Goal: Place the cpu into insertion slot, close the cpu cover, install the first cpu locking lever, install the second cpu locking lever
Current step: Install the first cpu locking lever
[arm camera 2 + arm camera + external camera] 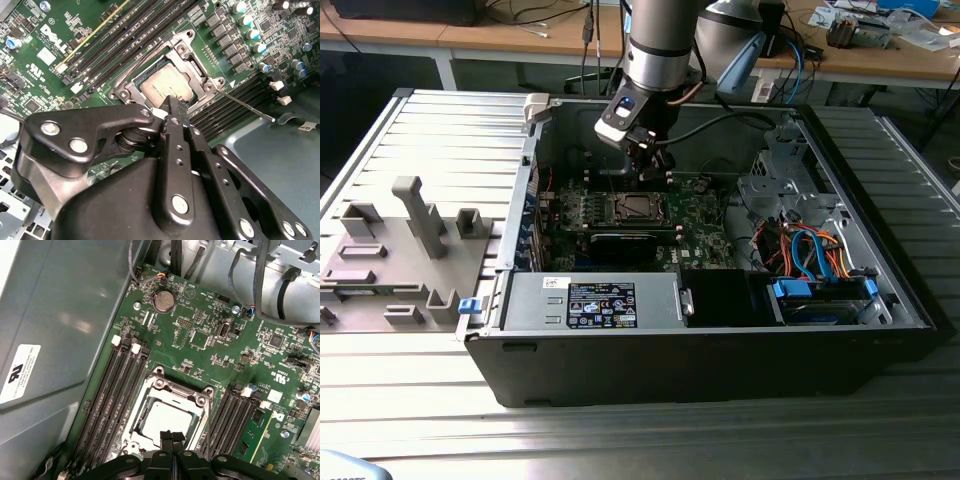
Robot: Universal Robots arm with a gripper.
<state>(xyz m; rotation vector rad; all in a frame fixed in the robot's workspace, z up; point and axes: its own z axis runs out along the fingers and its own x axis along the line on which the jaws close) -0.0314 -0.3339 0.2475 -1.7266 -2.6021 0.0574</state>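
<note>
Green motherboard [692,226] lies inside an open computer case [880,330] in the exterior view, the arm's claw [651,172] poised just above the insertion slot [633,208]. In the second wrist view the cpu [166,85] sits in that slot, the cpu cover [197,62] lowered around it. The claw, clenched and empty, hovers above the cover's edge, apparently to press it flat. The first wrist view shows the closed tips over that rim.

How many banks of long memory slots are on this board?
2. In the first wrist view, one bank runs along one side of the cpu, the other bank along the opposite side. The gripper covers some board, so more may be hidden.
</note>
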